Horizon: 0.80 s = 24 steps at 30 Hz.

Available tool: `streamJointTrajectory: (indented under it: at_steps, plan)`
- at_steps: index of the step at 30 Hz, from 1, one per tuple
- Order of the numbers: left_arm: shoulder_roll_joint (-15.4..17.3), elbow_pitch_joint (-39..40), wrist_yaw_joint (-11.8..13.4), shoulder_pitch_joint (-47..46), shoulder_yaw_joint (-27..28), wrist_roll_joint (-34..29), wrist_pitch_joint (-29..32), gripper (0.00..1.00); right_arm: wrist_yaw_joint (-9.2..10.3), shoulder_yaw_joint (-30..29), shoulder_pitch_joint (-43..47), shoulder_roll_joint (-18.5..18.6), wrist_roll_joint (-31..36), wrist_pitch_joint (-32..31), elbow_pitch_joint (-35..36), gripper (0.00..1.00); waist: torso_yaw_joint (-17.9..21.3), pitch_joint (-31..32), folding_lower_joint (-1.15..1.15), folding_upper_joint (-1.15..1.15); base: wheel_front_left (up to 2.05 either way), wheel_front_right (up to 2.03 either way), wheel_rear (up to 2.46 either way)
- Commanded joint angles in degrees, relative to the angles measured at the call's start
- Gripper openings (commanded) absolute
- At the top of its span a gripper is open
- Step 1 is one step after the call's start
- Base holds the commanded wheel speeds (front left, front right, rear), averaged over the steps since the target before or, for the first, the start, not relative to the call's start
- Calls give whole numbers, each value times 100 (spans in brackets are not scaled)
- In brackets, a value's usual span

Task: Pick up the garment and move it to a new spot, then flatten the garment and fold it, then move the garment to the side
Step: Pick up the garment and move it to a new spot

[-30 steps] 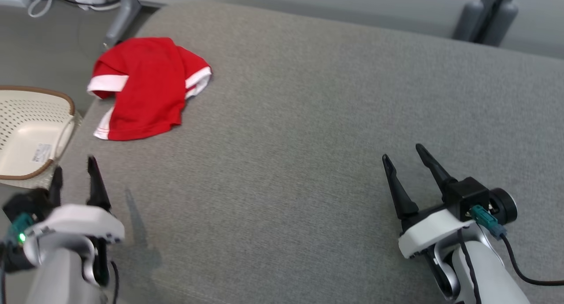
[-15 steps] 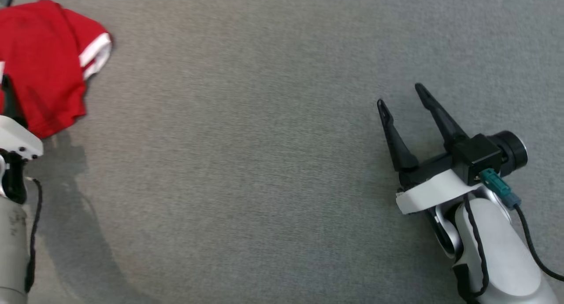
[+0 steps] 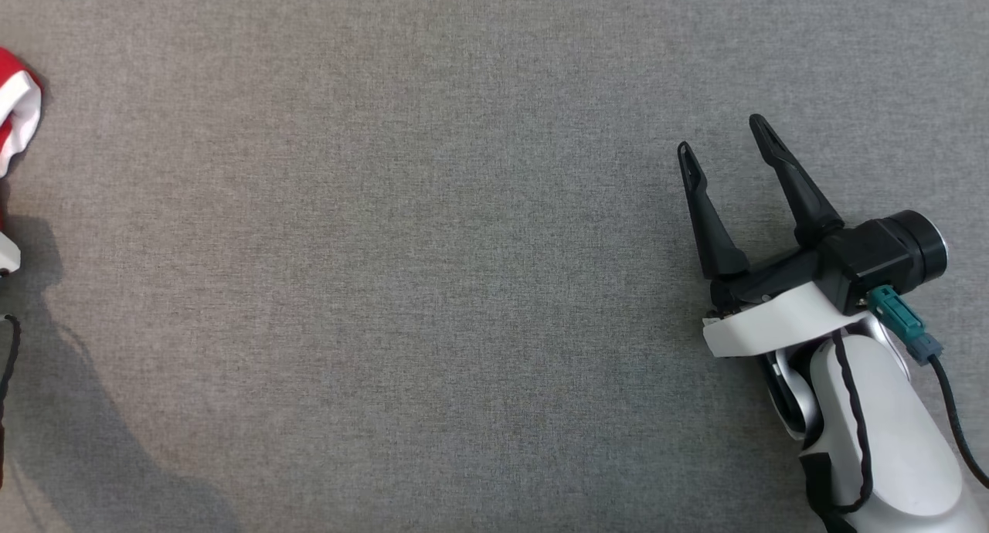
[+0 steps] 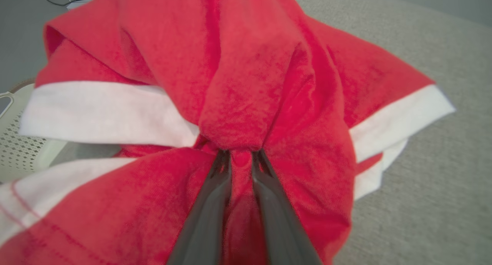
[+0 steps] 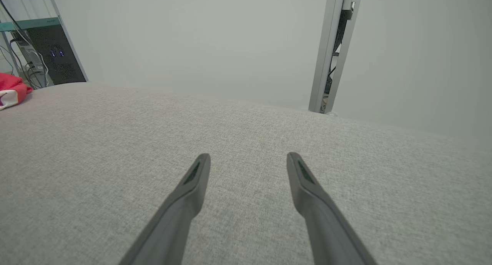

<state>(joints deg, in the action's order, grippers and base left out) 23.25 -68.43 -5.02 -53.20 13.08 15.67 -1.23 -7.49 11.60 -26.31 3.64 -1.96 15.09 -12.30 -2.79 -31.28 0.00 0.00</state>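
The garment is a red shirt with white bands, bunched up on the grey cushion. In the left wrist view my left gripper is shut on a pinched fold of its red cloth, fingers nearly together. A small corner of the garment shows at the head view's far left edge, and the garment lies far left in the right wrist view. My right gripper hovers open above bare cushion at the right, fingers spread with nothing between them; the right gripper is far from the shirt.
The grey fabric cushion spreads wide between the two arms. A perforated cream basket stands beyond the cushion's left edge. A metal post and a dark cabinet stand behind the cushion's far edge.
The head camera has swung right and down, sliding the shirt almost out of view. My left gripper went from open near the cushion's left edge to shut on the shirt. The right gripper stays open.
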Motion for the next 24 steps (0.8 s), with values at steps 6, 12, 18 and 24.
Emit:
streamJointTrajectory:
  at_steps: [6, 12, 18, 24]
  plan:
    - [-47, 237, -166, -348, -362, -166, -408, 0, 1, -187, 150, -33, -92, 8, -75, 100, 10, 341, 0, 0, 0, 0, 0]
    - [-367, 544, -242, -580, -824, -262, -650, 0, 1, -279, 313, -55, -230, 8, -186, 100, 54, 786, 0, 0, 0, 0, 0]
    - [-946, 822, -243, -417, -1339, -83, -876, 0, 1, -281, 486, -57, -513, 8, -251, 100, 188, 1192, 0, 0, 0, 0, 0]
    - [-1581, 1112, -243, -36, -1907, 184, -1053, 0, 0, -305, 655, -56, -686, 8, -300, 100, 360, 1514, 0, 0, 0, 0, 0]
